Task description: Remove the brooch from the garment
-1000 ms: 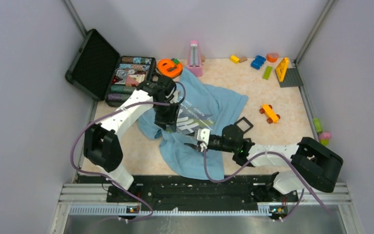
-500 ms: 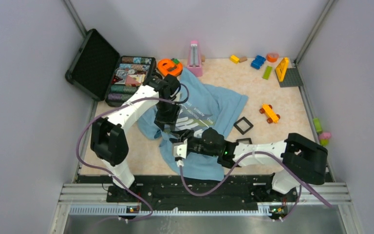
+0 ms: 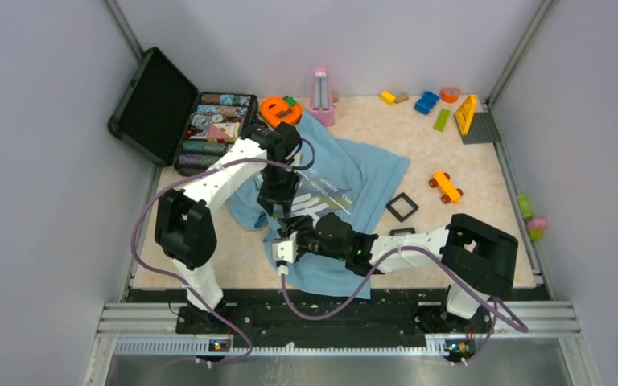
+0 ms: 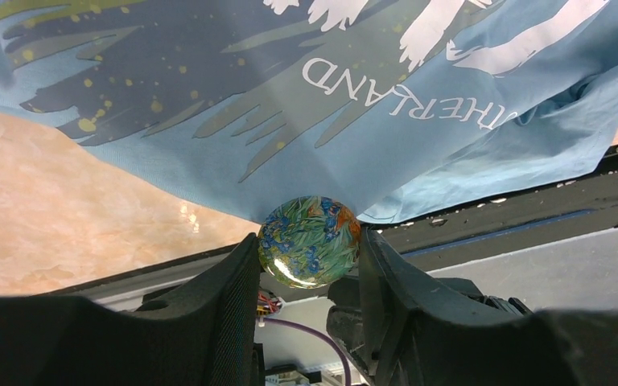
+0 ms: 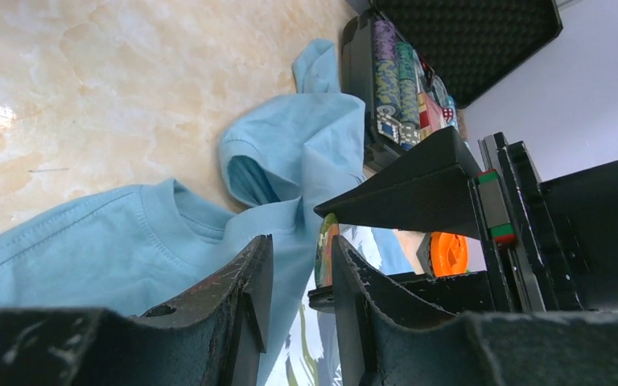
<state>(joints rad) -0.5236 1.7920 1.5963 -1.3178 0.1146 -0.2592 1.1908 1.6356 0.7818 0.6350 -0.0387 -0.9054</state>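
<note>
Marbled beige tabletop (image 3: 483,173), plain grey walls. At far left we note an open black case (image 3: 157,104), foam-lined. The left gripper (image 4: 308,241) is clamped on the brooch (image 4: 310,248), a glossy domed disc with a floral print, at the edge of the soft blue garment (image 3: 362,173). The right gripper (image 5: 300,245) has its jaws narrowly apart by the cloth; we cannot tell whether they pinch it.

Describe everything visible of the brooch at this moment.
The brooch is a small round domed pin. Its glossy face is printed with green, blue and orange flowers. It is pinched at its sides between the two fingers of the left claw, with its face toward the left wrist camera. The light blue shirt meets its upper edge, but whether it is pinned there cannot be seen. Its back is hidden.
</note>
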